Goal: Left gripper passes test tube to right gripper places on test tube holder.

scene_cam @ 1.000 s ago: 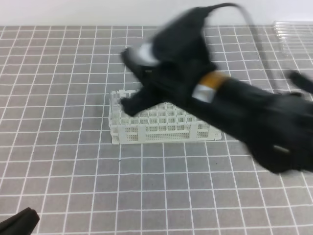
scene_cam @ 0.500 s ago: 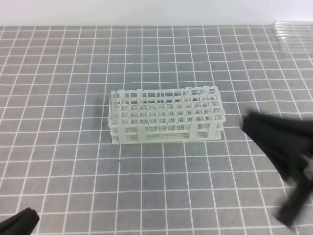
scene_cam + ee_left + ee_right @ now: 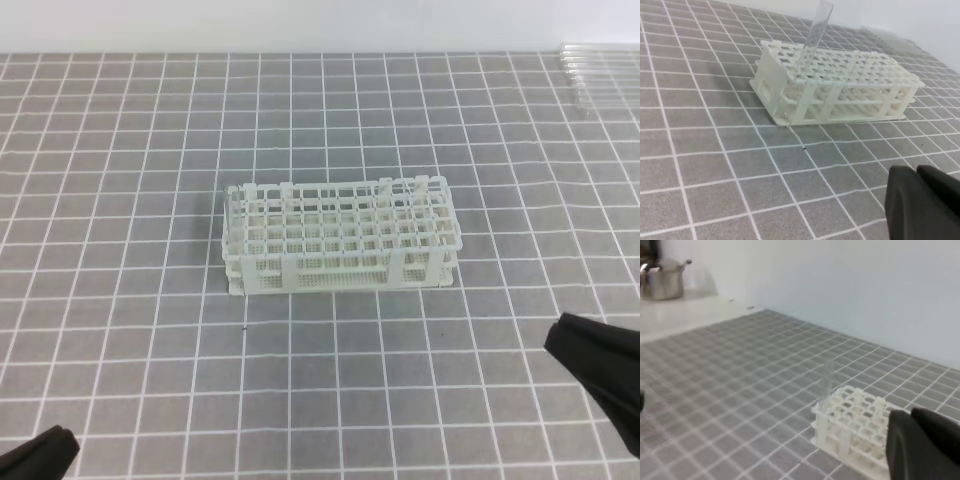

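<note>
Left wrist view shows the tube (image 3: 816, 31) already standing in the rack (image 3: 840, 95), in a hole at the corner nearest that camera's left end, its long axis near upright but leaning a little, open rim up and clear of the lattice top. It is slim, clear glass, see-through enough that the grid mat (image 3: 150, 300) shows behind it; in the high view it is too faint to pick out against the rack (image 3: 340, 245).

Both grippers are well away from it. The left gripper (image 3: 40, 455) sits at the lower left corner of the high view, the right gripper (image 3: 600, 370) at the lower right edge, each with bare mat between it and the rack. Neither is clearly nearer. Both are open with nothing in them; the right one's dark fingers (image 3: 920, 445) show wide open and bare in its own view, with the tube (image 3: 828, 380) a pale upright streak at the rack's far corner.

By my reading the placing is done, and no reach toward the tube looks needed.
</note>
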